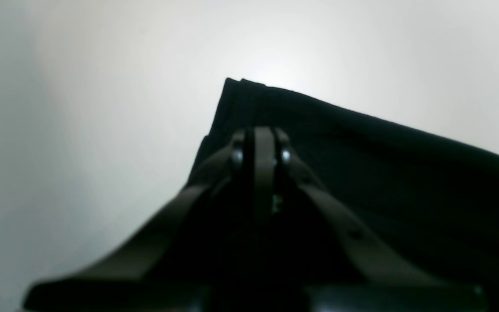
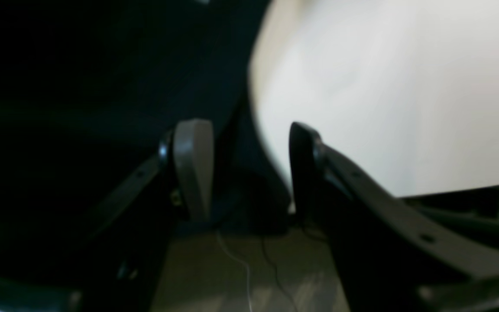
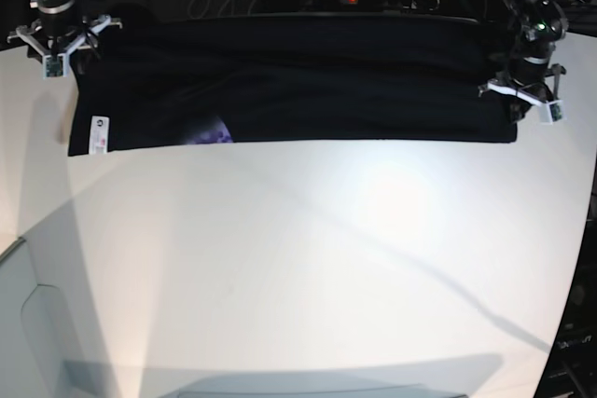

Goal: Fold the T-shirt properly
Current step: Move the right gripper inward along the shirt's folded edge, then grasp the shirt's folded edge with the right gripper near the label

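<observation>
Black T-shirt bears a white label, writing unreadable.

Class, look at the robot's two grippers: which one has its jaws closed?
The left gripper: its jaws are pressed together above a corner of the T-shirt. The right gripper shows a clear gap between its fingers.

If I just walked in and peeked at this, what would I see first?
First, the long black cloth T-shirt, stretched in a wide band across the far side of the big white table. Next, the two robot grippers at its ends: the left gripper at the base view's right end, the right gripper at its left end. Last, a small white label near the shirt's left corner.
</observation>
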Tool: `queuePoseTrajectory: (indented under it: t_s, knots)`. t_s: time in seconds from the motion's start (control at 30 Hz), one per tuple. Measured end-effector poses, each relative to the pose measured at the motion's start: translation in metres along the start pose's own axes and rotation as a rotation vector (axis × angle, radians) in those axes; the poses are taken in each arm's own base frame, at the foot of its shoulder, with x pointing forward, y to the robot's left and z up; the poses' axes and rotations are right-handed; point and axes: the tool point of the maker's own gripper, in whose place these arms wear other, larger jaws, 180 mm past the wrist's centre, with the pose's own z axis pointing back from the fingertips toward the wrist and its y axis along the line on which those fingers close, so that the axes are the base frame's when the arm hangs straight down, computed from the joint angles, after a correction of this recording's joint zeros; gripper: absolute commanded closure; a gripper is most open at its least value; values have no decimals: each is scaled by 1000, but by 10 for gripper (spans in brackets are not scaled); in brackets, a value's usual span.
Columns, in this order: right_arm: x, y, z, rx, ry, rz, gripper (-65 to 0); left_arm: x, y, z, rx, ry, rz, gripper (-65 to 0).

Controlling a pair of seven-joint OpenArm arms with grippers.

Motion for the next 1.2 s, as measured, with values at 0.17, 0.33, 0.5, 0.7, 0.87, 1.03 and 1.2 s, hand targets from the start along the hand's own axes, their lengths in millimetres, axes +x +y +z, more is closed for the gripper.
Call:
queuePoseTrajectory:
  t_s: [0.17, 0.33, 0.5, 0.7, 0.87, 1.03, 1.2]
  knots:
    - [10, 7, -5, 15, -25, 0, -293, 0, 0, 0, 0, 0, 0, 0]
    - [33, 49, -14, 135, -85, 24, -294, 0, 0, 0, 0, 0, -1, 0]
    - [36, 96, -12, 268, -92, 66, -295, 0, 0, 0, 2, 1, -2, 0]
    - [50, 118, -13, 333, -132, 94, -295, -1, 0, 0, 1, 2, -2, 0]
    - [63, 124, -16, 346, -164, 95, -295, 0, 0, 0, 1, 2, -2, 0]
    - [55, 127, -24, 361, -139, 85, -295, -1, 0, 0, 1, 2, -2, 0]
    - [42, 128, -31, 375, -102, 86, -290, -1, 0, 0, 1, 2, -2, 0]
